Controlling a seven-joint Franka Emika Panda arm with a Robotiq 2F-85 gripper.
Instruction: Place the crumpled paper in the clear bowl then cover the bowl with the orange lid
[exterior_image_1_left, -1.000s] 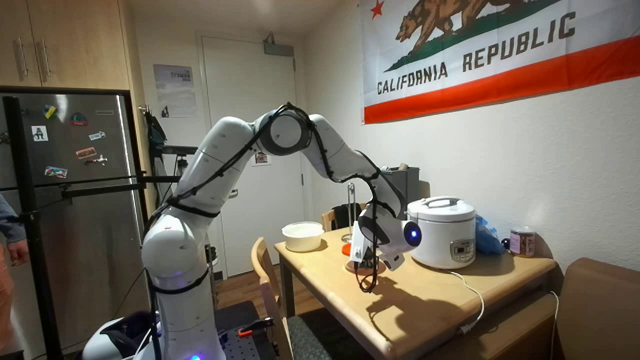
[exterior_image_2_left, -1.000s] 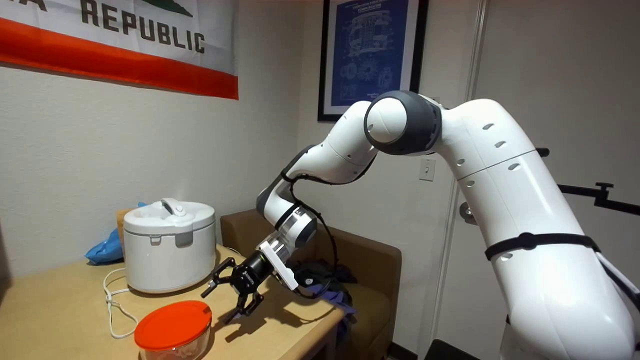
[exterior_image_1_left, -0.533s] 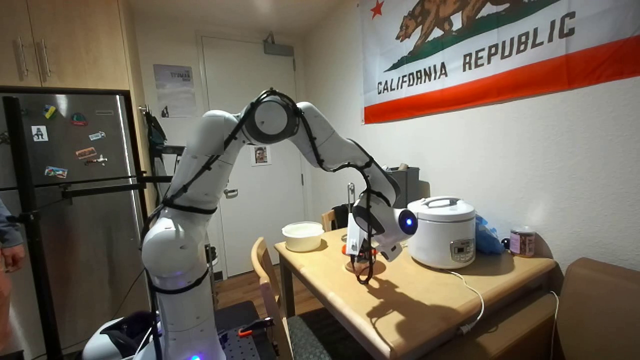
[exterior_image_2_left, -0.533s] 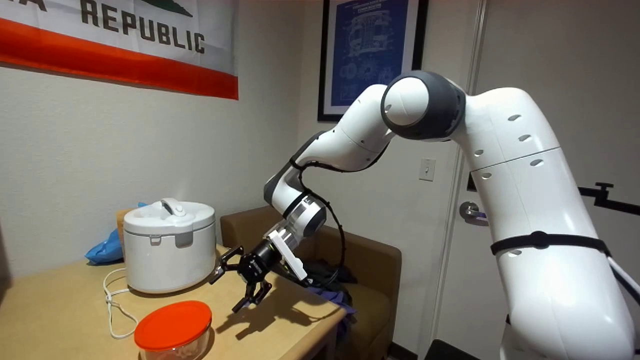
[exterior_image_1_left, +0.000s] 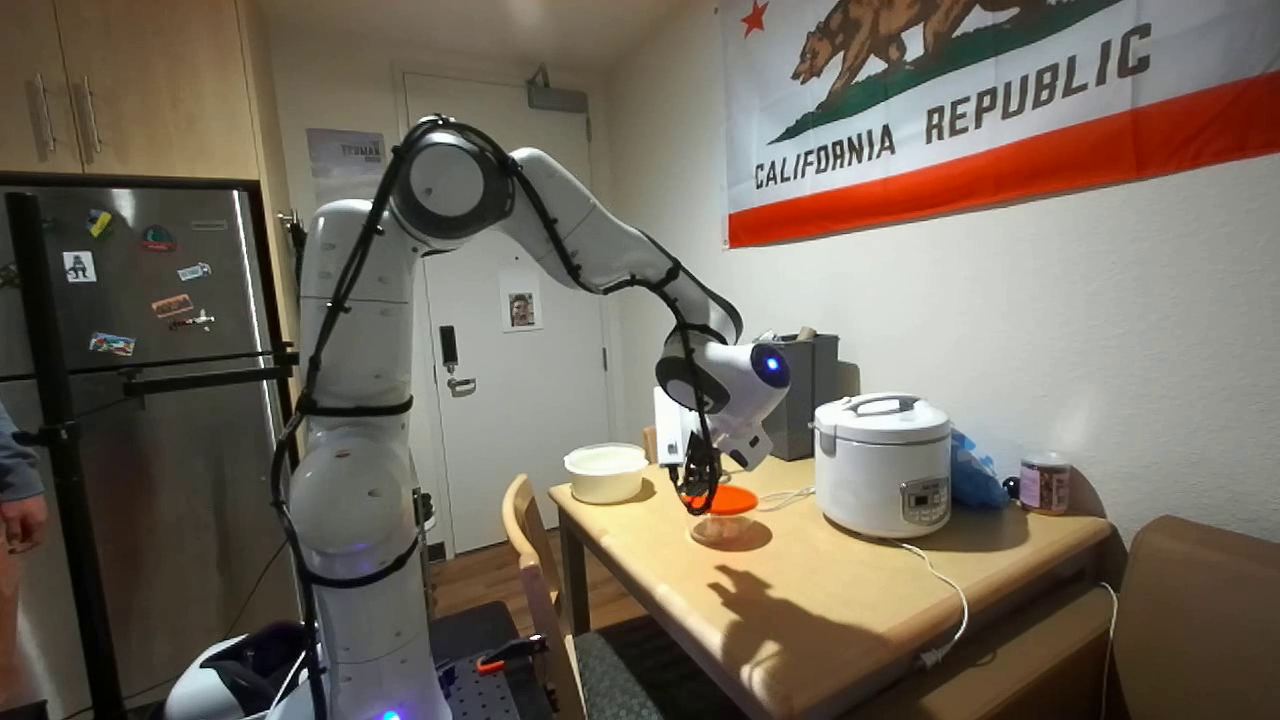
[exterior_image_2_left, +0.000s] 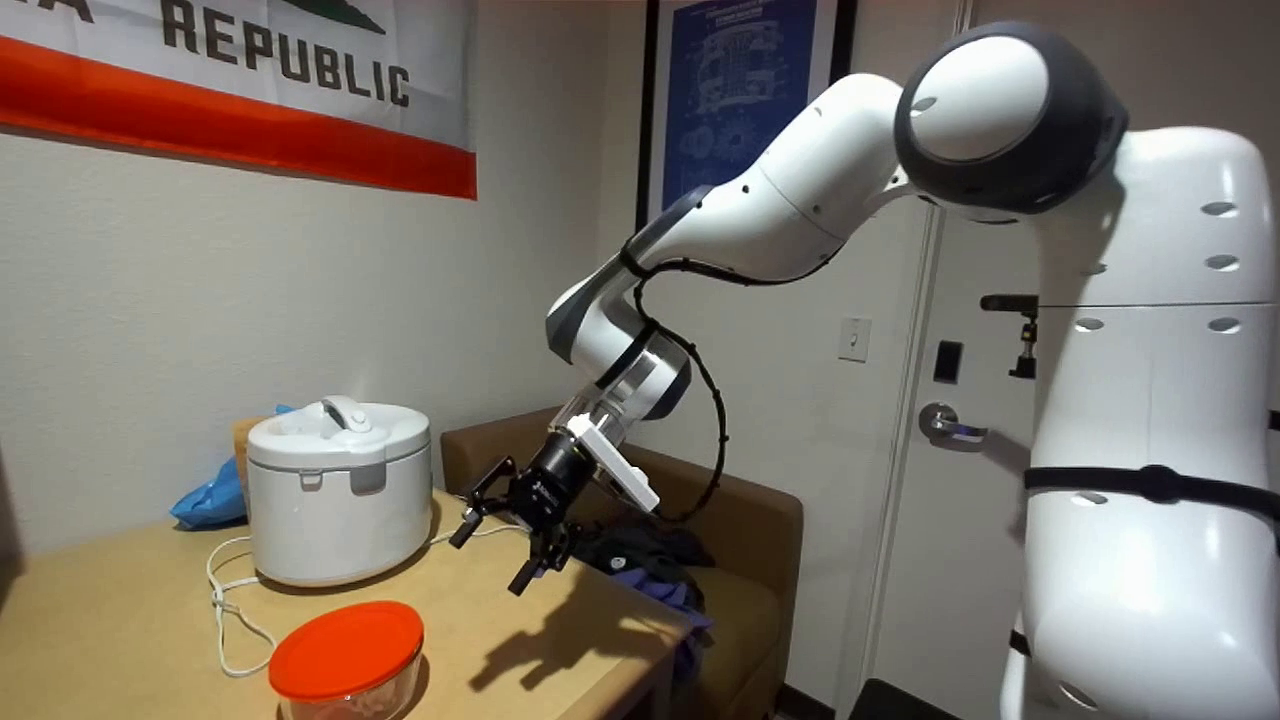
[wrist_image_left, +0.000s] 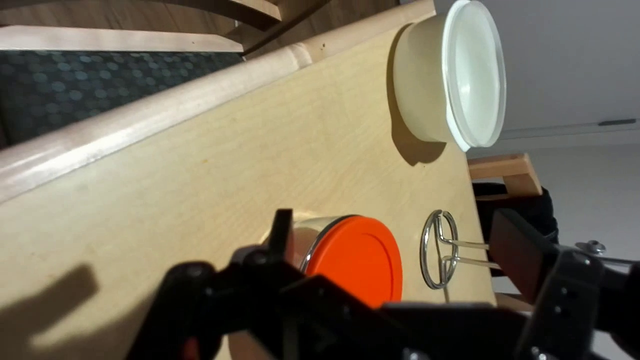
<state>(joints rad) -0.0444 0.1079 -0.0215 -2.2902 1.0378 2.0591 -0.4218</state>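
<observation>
Below the black jaws and apart from them sits the flat, round, bright orange lid (exterior_image_2_left: 347, 650), resting across the top of the small, low, see-through bowl (exterior_image_2_left: 375, 698). In the wrist view the lid shows beyond the jaws, between their two tips. What the bowl contains is too unclear to tell.

Since the earlier frames the jaws have risen and drawn back from the bowl. The white robot arm (exterior_image_1_left: 590, 230) has lifted its elbow, and its shadow has shifted on the pale wooden surface (exterior_image_2_left: 120, 640). Lid and bowl stand where they stood.

The jaws are spread wide, with only air between the tips; they hang above the surface, touching neither lid nor bowl.

Farther out, the white, rounded rice cooker (exterior_image_2_left: 338, 500) stands near the bowl, with a thin white cord (exterior_image_2_left: 217, 600) looped beside it and a bright blue plastic bag (exterior_image_1_left: 975, 475) on its wall side. A silver wire stand with a ring base (wrist_image_left: 465, 244) is near the lid, and an opaque, round white bowl (wrist_image_left: 420, 80) stands near a corner of the surface. A small jar with a patterned label (exterior_image_1_left: 1045, 485) stands past the bag. On the wall hangs a white flag with a red lower band (exterior_image_1_left: 1000, 150).
</observation>
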